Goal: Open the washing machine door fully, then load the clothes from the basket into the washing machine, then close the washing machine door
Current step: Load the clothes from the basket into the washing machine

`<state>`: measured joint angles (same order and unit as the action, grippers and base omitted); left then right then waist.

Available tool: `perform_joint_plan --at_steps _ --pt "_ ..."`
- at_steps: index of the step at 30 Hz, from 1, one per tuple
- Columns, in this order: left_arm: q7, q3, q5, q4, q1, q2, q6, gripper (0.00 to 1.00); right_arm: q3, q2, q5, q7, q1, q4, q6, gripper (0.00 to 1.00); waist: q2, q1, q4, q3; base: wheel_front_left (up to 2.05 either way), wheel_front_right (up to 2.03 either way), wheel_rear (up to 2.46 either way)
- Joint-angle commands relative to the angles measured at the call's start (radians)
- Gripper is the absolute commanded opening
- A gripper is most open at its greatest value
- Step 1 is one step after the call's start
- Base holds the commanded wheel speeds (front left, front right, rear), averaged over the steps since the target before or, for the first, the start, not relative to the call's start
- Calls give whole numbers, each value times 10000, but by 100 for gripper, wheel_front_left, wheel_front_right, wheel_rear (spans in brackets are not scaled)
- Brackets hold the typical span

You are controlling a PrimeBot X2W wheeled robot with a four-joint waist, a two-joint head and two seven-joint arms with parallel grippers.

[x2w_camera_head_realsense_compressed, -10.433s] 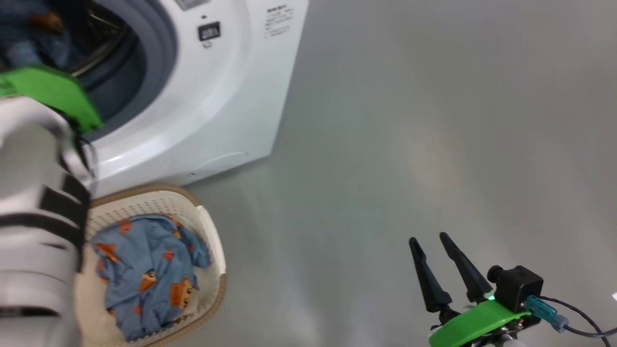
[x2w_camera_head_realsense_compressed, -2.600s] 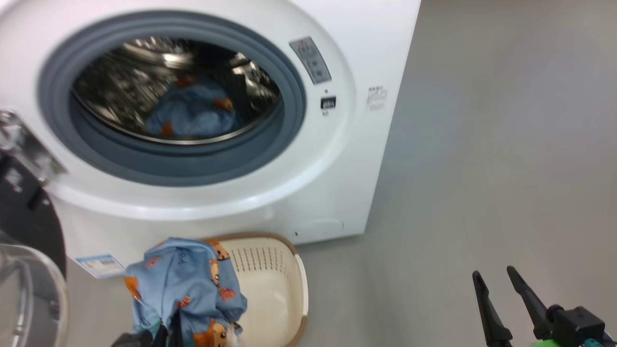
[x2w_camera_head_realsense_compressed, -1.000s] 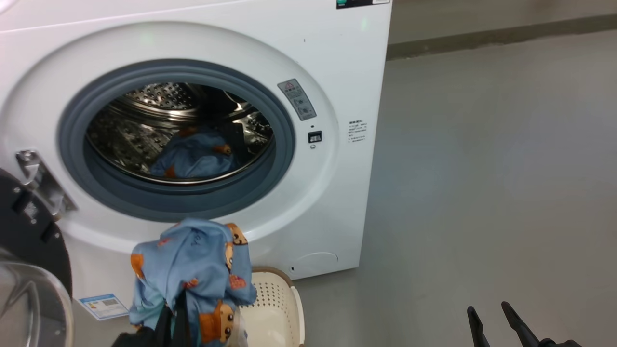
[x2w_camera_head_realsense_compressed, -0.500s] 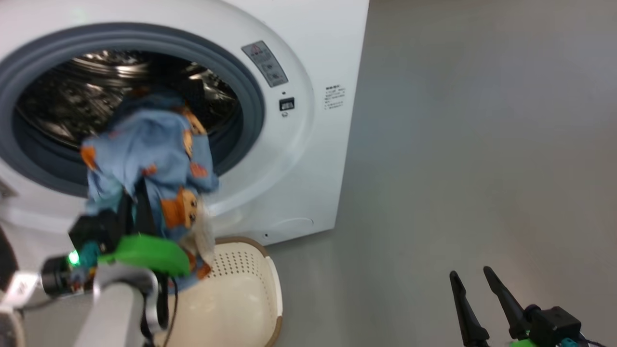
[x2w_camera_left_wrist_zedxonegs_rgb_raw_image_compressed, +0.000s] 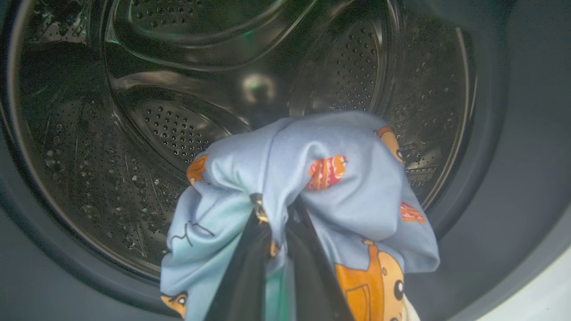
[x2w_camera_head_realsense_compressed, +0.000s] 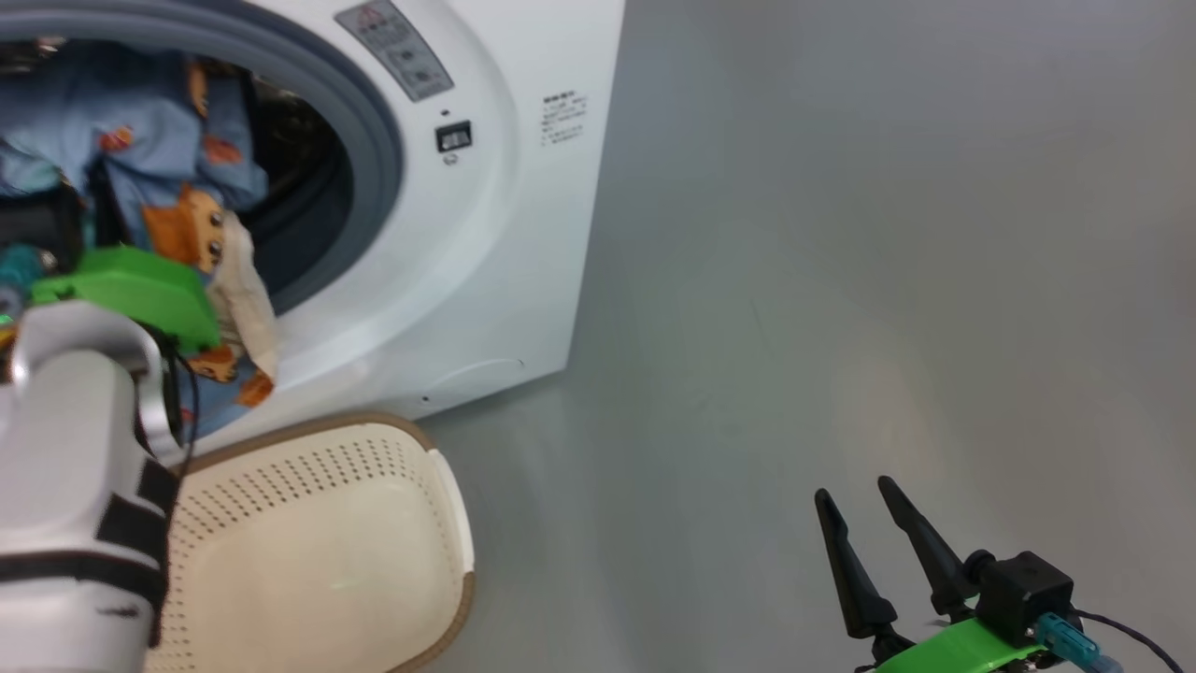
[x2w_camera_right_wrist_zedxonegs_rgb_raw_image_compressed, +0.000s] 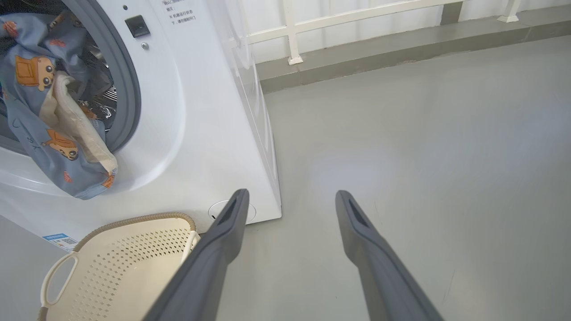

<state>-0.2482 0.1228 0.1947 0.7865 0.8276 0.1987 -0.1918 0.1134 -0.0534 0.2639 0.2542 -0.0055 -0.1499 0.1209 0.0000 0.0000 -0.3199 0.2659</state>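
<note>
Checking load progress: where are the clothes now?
The clothes are pinched in the left pincer at the washing machine mouth, head view's upper left, tail hanging above the basket.

The left gripper (x2w_camera_left_wrist_zedxonegs_rgb_raw_image_compressed: pixel 276 211) points straight into the washing machine (x2w_camera_left_wrist_zedxonegs_rgb_raw_image_compressed: pixel 542 296), and its two dark fingers (x2w_camera_left_wrist_zedxonegs_rgb_raw_image_compressed: pixel 243 276) are pressed close together on the clothes (x2w_camera_left_wrist_zedxonegs_rgb_raw_image_compressed: pixel 321 196). The light blue fabric with orange figures bunches over the tips and hangs down on both sides. Behind it is the shiny perforated drum (x2w_camera_left_wrist_zedxonegs_rgb_raw_image_compressed: pixel 169 129), with the grey gasket (x2w_camera_left_wrist_zedxonegs_rgb_raw_image_compressed: pixel 517 169) around it.
</note>
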Motion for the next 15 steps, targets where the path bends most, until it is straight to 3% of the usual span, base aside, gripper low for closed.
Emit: perform_joint_plan --at_steps 1,15 --pt "-118 -196 -119 28 539 472 -104 0 300 -26 211 76 -273 164 98 100 0 0 -585 726 0 0 0" --pt "-126 243 -803 2765 4402 1541 -297 0 1417 -41 744 76 -1107 -47 98 100 0 0 -1320 2898 0 0 0"
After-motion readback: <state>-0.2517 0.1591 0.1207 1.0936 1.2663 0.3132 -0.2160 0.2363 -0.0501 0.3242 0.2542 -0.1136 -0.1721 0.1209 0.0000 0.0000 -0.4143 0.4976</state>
